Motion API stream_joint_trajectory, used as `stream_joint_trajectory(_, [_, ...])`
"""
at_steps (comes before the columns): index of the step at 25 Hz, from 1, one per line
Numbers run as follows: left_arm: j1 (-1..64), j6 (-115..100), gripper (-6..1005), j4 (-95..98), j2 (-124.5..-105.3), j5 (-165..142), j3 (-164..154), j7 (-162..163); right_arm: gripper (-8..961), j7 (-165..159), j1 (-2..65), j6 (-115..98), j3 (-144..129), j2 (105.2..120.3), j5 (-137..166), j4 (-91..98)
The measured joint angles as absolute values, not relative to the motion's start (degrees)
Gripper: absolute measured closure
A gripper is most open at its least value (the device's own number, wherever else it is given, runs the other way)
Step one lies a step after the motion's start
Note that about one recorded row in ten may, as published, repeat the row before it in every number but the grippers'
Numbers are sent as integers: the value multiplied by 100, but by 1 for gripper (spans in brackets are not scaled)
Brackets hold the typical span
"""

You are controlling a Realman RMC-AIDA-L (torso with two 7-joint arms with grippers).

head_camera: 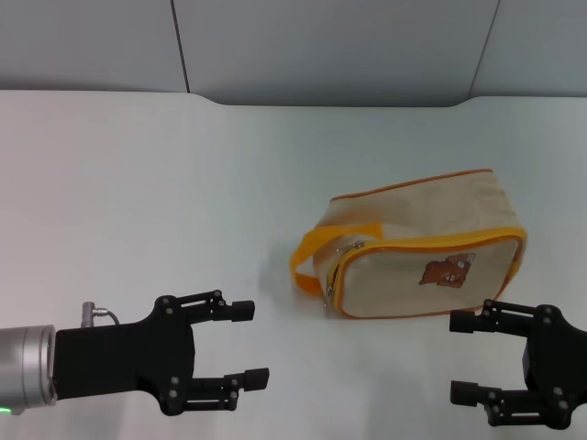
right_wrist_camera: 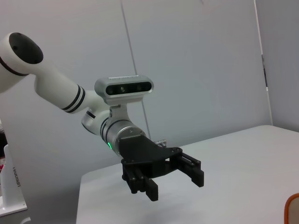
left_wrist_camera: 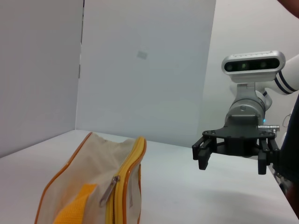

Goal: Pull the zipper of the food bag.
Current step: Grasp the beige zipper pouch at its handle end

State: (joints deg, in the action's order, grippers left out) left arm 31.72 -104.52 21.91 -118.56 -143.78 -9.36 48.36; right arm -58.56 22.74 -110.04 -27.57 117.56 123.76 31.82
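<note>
Food bag (head_camera: 417, 258) lies on the white desk (head_camera: 138, 183), right of centre in the head view, bear picture (head_camera: 447, 271) facing the robot. Orange strap (head_camera: 316, 252) loops off its left end. The zipper (head_camera: 336, 280) pull tab hangs at that same left end, just beside the strap, on the orange-piped track; the left wrist view shows the tab (left_wrist_camera: 108, 190) dangling on the near end face.

Left tool (head_camera: 246, 346) hovers low at the near left, fingers spread apart, nothing between them, well apart from the bag. Right tool (head_camera: 470, 358) sits at the near right, just in front of the bag's right end, fingers also apart and holding nothing. Neither tool touches the bag or the zipper.
</note>
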Motion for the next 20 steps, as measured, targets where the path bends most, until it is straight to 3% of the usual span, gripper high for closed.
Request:
stream_joint_trajectory(11, [3159,-10330,223,2095,-11879,-14040,-937,4797,170,-5853,2259,-10922,-2380,11769,12364,3169])
stream_joint_trajectory(20, [3409,-8310,224,517,-11915,-13093,-941,3968,171,-5881,2075,-11112,-1410,11697,12341,3115])
